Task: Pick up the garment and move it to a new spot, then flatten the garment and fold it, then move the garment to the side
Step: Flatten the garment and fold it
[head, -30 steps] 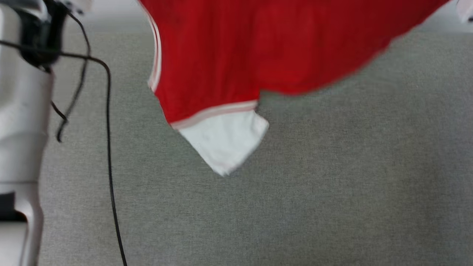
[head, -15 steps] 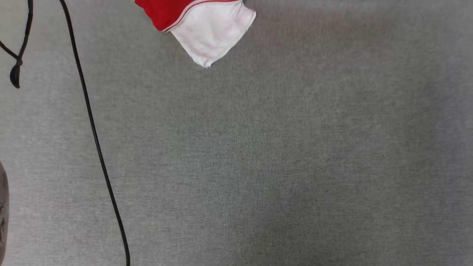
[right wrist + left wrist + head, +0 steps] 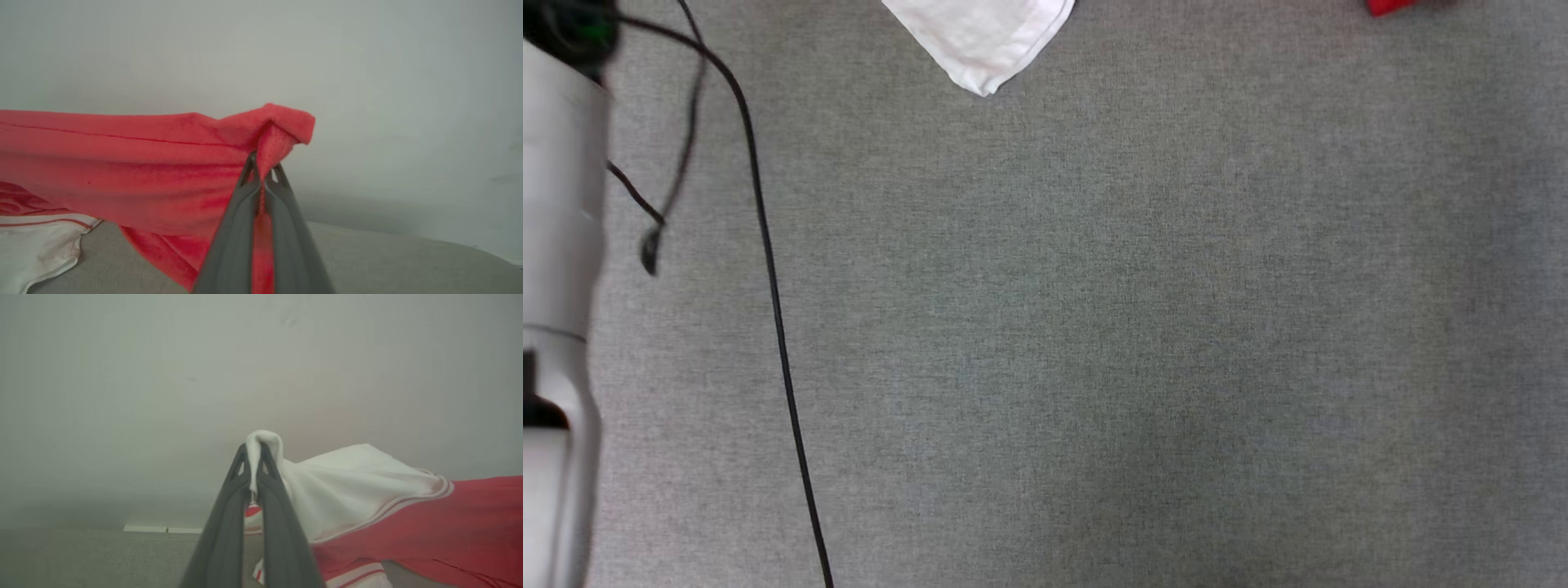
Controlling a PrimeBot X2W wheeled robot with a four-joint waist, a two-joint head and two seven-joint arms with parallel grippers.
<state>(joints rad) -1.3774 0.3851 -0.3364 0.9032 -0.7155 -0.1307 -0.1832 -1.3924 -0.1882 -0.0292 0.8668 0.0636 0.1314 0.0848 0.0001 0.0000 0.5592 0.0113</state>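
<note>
The garment hangs stretched between both grippers above the grey fabric surface [image 3: 1094, 327]. In the left wrist view, my left gripper [image 3: 253, 452] is shut on a bunched fold of the white sleeve [image 3: 347, 482], and the red body [image 3: 441, 531] trails off to the right. My right gripper [image 3: 264, 164] is shut on a folded red edge of the garment [image 3: 122, 163], with a white sleeve [image 3: 36, 245] drooping at the lower left. The head view catches a white sleeve corner [image 3: 980, 41] at the top edge and a red scrap [image 3: 1388, 6] at the top right.
A pale forearm [image 3: 556, 245] runs down the head view's left edge, with a black cable [image 3: 772, 310] hanging beside it over the grey surface. A plain pale wall [image 3: 204, 375] stands behind the garment in both wrist views.
The red body has left the top of the head view, leaving a sleeve corner and a red scrap. The whole picture shifted too, so the camera moved. Both grips held.
</note>
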